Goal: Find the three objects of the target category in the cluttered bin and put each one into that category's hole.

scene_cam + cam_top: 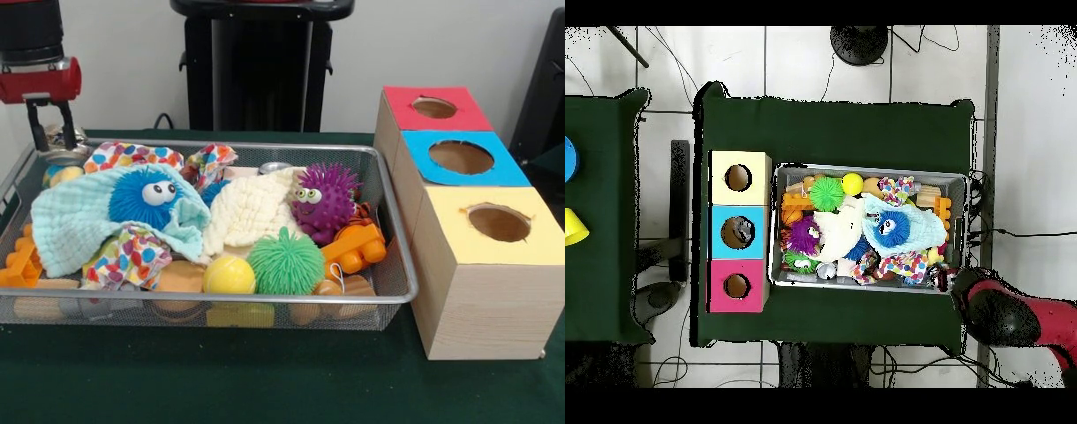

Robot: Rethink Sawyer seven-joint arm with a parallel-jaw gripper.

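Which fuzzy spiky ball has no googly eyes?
The green spiky ball, at the front of the bin next to the yellow ball. The blue one on the mint cloth and the purple one both have googly eyes.

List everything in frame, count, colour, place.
Wire bin: 1, silver, on green table, left of the boxes in the front view.
Wooden boxes: 3, tops red, blue, yellow, a row beside the bin, one round hole each.
Spiky balls: 4, blue with eyes on the mint cloth, another blue partly hidden by the cream cloth, purple with eyes at bin's box end, green at front.
Yellow ball: 1, front, beside the green one.
Cloths: mint, cream, two polka-dot.
Orange plastic toys: 2, one by the purple ball, one at the bin's left end in the front view.
Gripper: 1, black fingers, red arm, above the bin's far corner, open.
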